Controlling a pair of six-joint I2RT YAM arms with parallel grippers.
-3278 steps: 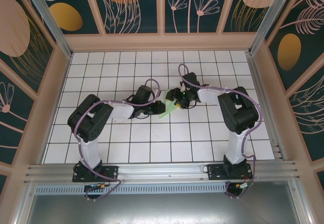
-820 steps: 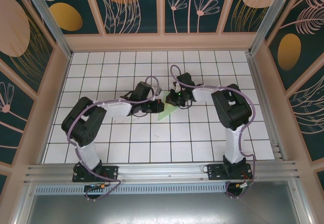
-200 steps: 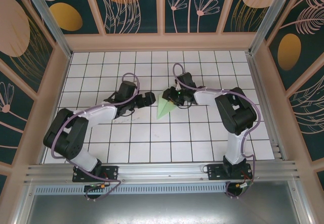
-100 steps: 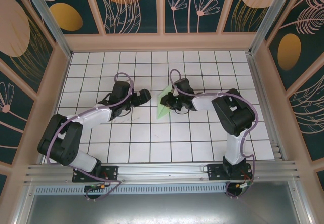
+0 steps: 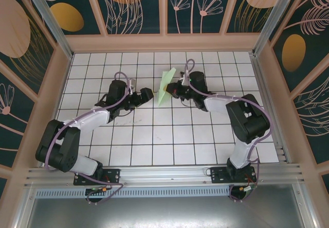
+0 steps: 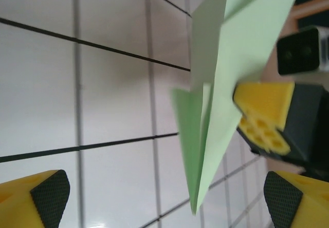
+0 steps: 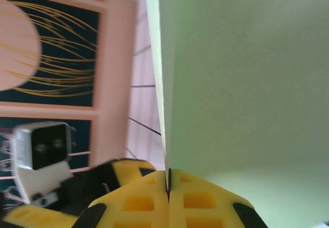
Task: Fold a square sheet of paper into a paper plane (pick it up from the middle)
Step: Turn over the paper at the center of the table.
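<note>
— Where is the plane [image 5: 165,87]?
— Over the middle of the tiled tabletop [image 5: 154,135], towards the far side, between the two arms. It is a slim, pale green dart with a centre crease.
— Who has it?
— The right end effector [image 5: 176,90]. Its yellow pads are clenched on the folded edge of the paper [image 7: 241,73]; the right wrist view shows them pressed together with the sheet rising from the seam.
— And the other one?
— The left end effector [image 5: 146,95] is released, jaws spread wide, just beside the plane and apart from it.
— Does the plane touch the tabletop?
— No, it is held clear of it. In the left wrist view its point [image 6: 198,202] hangs towards the tiles.
</note>
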